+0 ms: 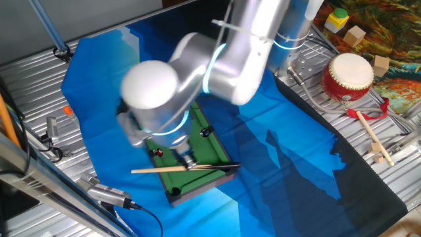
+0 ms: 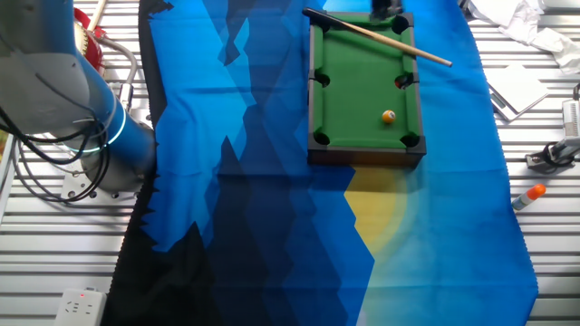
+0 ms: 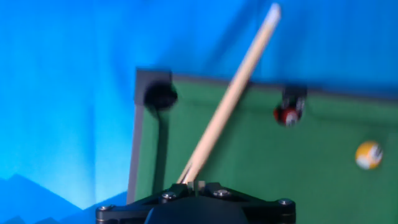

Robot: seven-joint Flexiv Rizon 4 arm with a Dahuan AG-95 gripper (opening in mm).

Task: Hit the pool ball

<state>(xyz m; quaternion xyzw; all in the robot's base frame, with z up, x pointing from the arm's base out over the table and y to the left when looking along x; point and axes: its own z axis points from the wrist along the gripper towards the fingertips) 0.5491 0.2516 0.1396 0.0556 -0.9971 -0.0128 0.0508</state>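
A small green pool table (image 2: 358,91) lies on a blue cloth. The pool ball (image 2: 388,116), orange-yellow with a pale spot, sits on the felt near one end pocket; it also shows at the right in the hand view (image 3: 368,155). My gripper (image 3: 198,185) is shut on the wooden cue stick (image 3: 230,99), which slants across the table's other end (image 2: 381,36). The gripper (image 1: 189,160) hangs over that end, well apart from the pool ball. A tiny red ball (image 3: 287,115) lies by the rail.
A tiny dark ball (image 1: 204,131) sits near a side pocket. A corner pocket (image 3: 160,96) is close to the cue. A red drum (image 1: 347,78) with drumsticks and wooden blocks stands beyond the cloth. An orange-capped marker (image 2: 527,196) lies on the metal table.
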